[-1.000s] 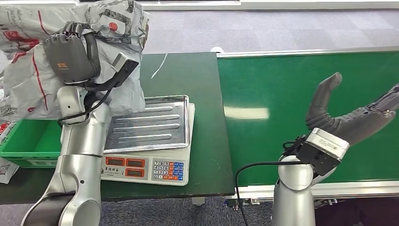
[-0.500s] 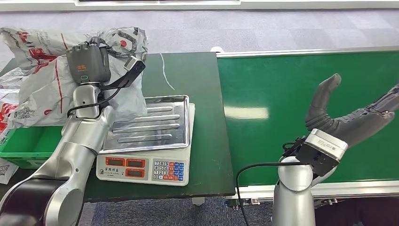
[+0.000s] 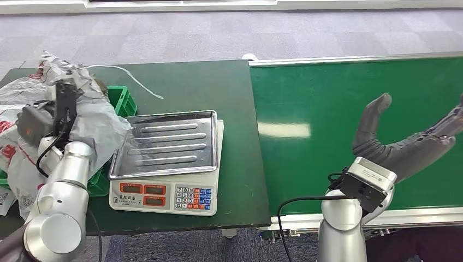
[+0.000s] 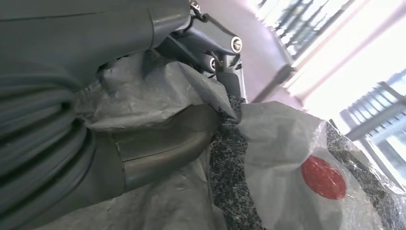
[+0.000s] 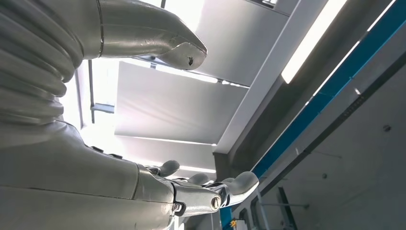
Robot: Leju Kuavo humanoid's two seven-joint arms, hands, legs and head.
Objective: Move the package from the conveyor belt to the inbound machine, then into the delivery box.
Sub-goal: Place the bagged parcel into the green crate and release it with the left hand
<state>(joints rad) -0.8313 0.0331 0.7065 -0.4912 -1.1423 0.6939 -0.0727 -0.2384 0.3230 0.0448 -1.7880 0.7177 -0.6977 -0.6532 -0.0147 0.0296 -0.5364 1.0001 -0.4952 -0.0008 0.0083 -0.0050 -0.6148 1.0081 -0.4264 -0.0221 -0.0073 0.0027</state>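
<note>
A crumpled grey plastic package (image 3: 95, 128) lies over the green delivery box (image 3: 124, 101) at the table's left end, hiding most of the box. My left hand (image 3: 41, 121) grips the package's left side. In the left wrist view its thumb (image 4: 163, 143) and fingers pinch a fold of the grey package (image 4: 282, 143), which bears a red dot. My right hand (image 3: 407, 144) hovers palm up over the green conveyor belt (image 3: 327, 103), fingers spread and holding nothing; the right wrist view shows this hand (image 5: 72, 158) against the ceiling.
The scale (image 3: 164, 196) with its steel tray (image 3: 164, 143) stands bare between box and belt. More white-and-red bags (image 3: 11, 147) are piled at the far left. A white cord (image 3: 125, 73) trails from the package over the dark green table (image 3: 218, 93).
My left arm has swung left and down, carrying the package from beside the scale tray onto the green box. The right hand has stayed put.
</note>
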